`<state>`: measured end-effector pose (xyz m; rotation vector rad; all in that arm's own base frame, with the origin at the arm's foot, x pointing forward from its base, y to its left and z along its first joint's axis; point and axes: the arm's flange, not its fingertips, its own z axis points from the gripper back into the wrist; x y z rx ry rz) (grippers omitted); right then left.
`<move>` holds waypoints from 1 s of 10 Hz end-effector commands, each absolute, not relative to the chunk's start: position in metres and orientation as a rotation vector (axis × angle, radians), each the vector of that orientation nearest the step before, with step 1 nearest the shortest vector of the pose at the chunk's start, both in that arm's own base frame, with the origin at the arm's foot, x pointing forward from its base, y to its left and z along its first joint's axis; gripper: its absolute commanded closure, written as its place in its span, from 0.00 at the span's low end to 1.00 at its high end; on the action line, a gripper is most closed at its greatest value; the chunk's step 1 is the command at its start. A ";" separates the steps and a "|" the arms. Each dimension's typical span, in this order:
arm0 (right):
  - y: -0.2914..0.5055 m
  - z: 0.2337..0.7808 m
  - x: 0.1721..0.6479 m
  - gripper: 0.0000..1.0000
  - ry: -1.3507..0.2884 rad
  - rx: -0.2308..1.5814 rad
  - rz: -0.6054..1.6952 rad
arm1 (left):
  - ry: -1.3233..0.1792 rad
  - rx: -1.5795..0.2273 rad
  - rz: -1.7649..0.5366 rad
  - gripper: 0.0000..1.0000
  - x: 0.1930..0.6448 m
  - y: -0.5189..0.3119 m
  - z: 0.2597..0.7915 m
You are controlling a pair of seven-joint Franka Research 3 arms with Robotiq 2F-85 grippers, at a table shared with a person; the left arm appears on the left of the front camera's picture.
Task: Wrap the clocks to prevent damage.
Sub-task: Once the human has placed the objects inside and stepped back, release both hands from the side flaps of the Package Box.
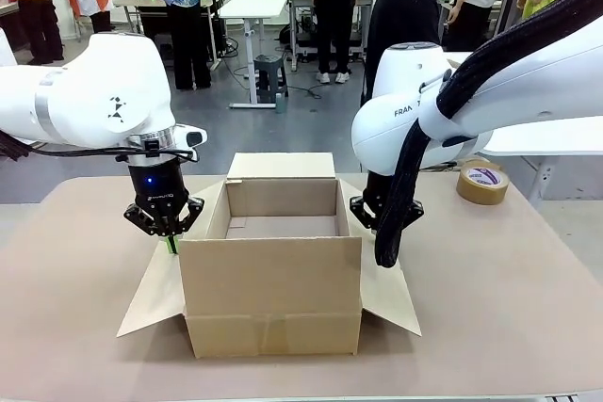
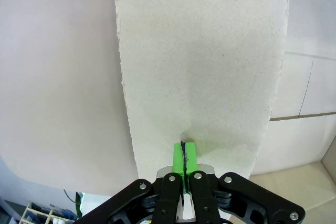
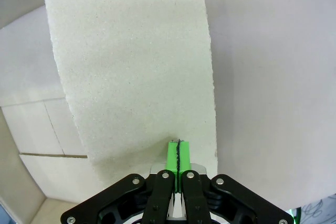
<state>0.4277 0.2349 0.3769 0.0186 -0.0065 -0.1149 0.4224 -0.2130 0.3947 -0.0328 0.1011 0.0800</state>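
An open box sits in the middle of the table. Its left flap and right flap slant outward down to the table, and a far flap lies behind the opening. The left gripper stands over the left flap, the right gripper over the right flap. A tape roll lies at the far right, well apart from the box
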 end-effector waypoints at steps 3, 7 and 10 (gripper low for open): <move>0.235 0.377 0.427 0.99 -0.008 0.019 -0.119 | 0.107 -0.028 0.077 1.00 0.421 -0.213 0.395; 0.235 0.377 0.427 0.99 -0.008 0.019 -0.119 | 0.107 -0.028 0.077 1.00 0.421 -0.213 0.395; 0.235 0.377 0.427 0.99 -0.008 0.019 -0.119 | 0.107 -0.028 0.077 1.00 0.421 -0.213 0.395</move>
